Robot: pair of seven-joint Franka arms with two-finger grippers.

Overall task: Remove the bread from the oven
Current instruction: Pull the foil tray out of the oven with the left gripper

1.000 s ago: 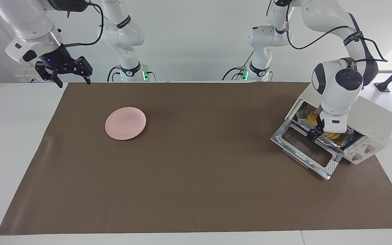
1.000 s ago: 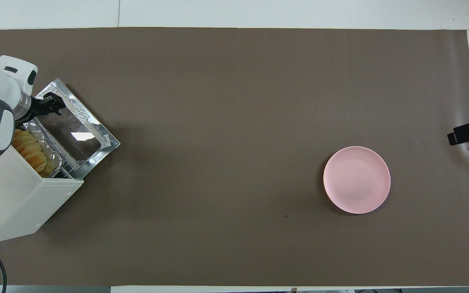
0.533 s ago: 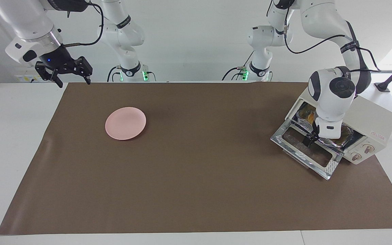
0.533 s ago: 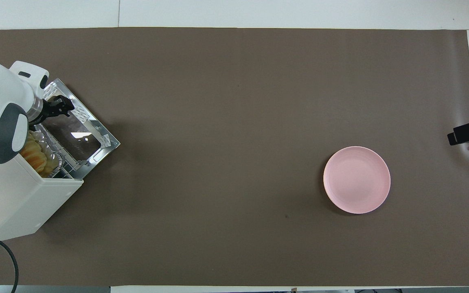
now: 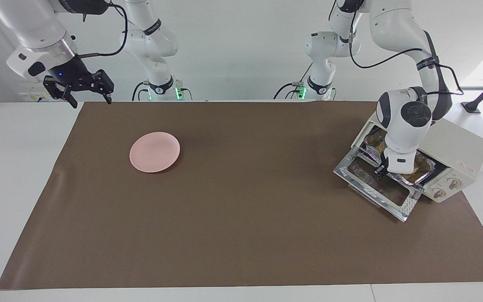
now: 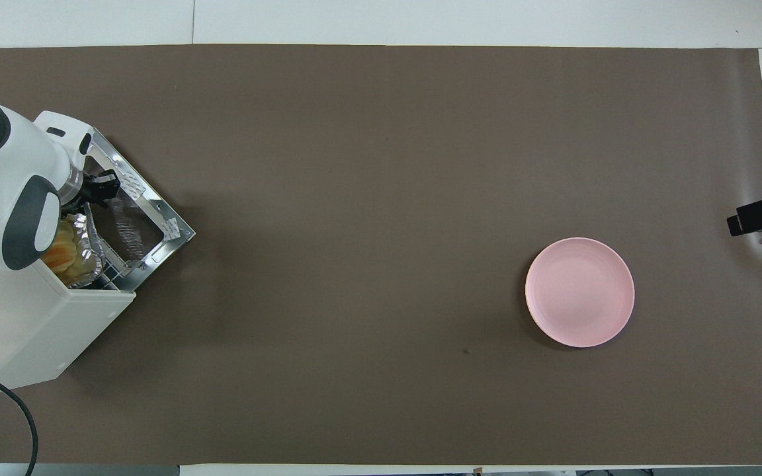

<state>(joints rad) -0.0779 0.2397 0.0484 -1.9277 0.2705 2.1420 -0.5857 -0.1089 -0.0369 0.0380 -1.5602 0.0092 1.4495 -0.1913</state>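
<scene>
Left gripper (image 5: 380, 171), in the right part of the facing view, hangs low over the oven's open door at the front rim of the crinkled silver foil tray (image 6: 87, 228). Whether it has closed on that rim I cannot tell.

The small golden-yellow ridged loaf of bread (image 6: 65, 254) lies in the foil tray on the wire rack, in the mouth of the cream-white boxy toaster oven (image 5: 459, 147). In the overhead view it shows at the left edge of the frame, half covered by the left arm's white wrist; in the facing view the wrist hides nearly all of it. The bread is not out of the oven yet.

A second ago the left gripper stood higher and closer in to the rack, above the tray. It has since come down and moved outward over the glass drop-down door (image 5: 376, 189), which lies flat toward the lower right of the facing view, and its tips now meet the tray's front edge. I read this as the start of a pull: the arm appears to go for the tray, not the loaf, so the bread would ride out on the foil. The thin foil may crumple or slip if the hold is shallow.

Near the centre left of the facing view a round pink plate (image 5: 154, 152) rests on the brown mat (image 5: 241, 218), well apart from the oven. The right gripper (image 5: 90, 102) waits in the upper left of that frame, jaws spread, holding nothing.
</scene>
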